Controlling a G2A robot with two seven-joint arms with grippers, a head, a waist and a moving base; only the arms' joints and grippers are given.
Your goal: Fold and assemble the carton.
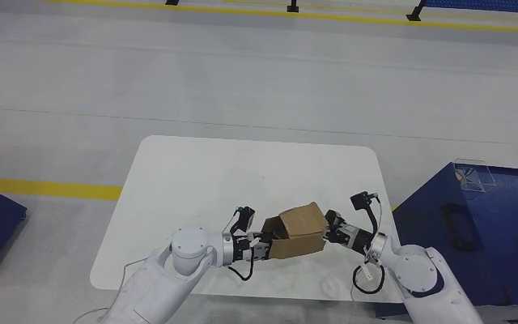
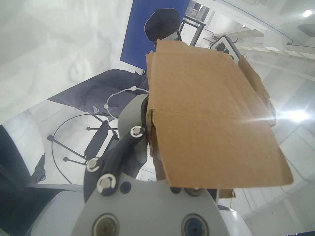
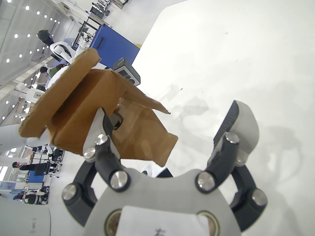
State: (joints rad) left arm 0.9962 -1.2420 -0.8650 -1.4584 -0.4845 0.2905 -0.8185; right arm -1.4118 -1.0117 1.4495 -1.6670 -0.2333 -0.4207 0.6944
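No text, label or number can be read on the carton (image 1: 295,231) or table (image 1: 243,170).

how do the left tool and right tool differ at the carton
The right tool is open, one finger tucked into the carton, the other free; the left tool is shut, covered by a carton panel in its own wrist view. The left tool is at one end of the carton, the right tool at the opposite end. Both are against the carton.

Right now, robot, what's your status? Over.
Left hand shut on carton, one end. Right hand open at other end. Carton part-folded, flaps loose.
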